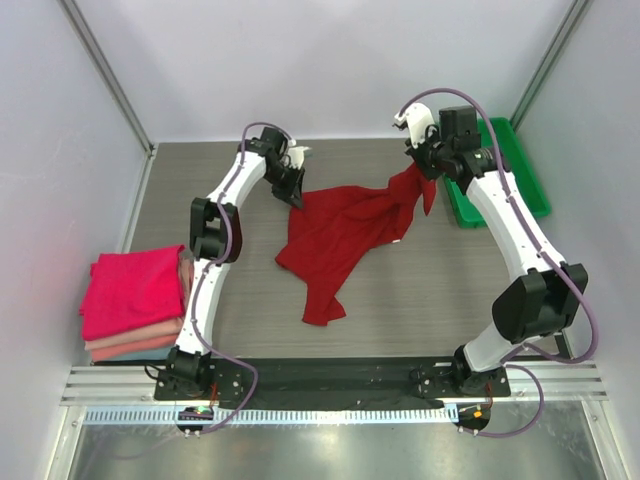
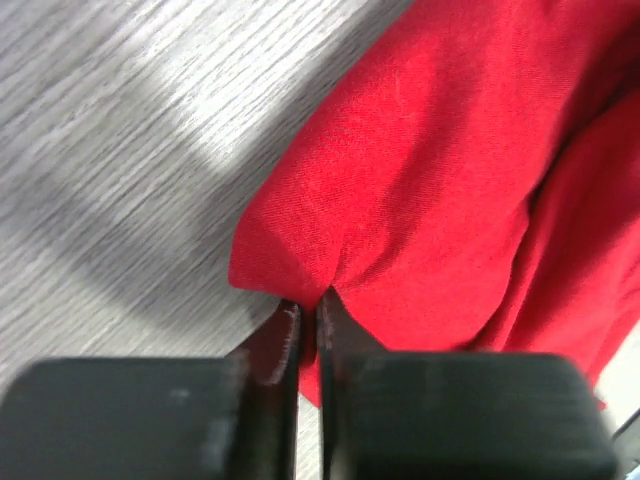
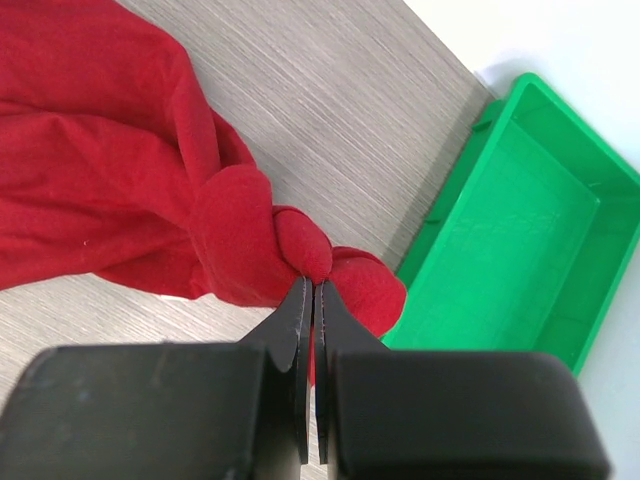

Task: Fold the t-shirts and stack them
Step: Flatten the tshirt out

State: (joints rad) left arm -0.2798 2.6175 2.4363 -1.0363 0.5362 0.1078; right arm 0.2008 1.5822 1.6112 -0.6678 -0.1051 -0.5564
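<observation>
Both grippers seen from overhead: my L gripper pinches the crimson t-shirt at its far-left corner; my R gripper pinches a bunched end at far right, near the green tray. Cloth spreads over the table btwn them. 1 folded stack, magenta on top, sits at the table's left edge.

L wrist cam: fingers pressed nearly together on a red hem corner.

R wrist cam: fingers pressed together on a wad of red, tray just beside.
</observation>
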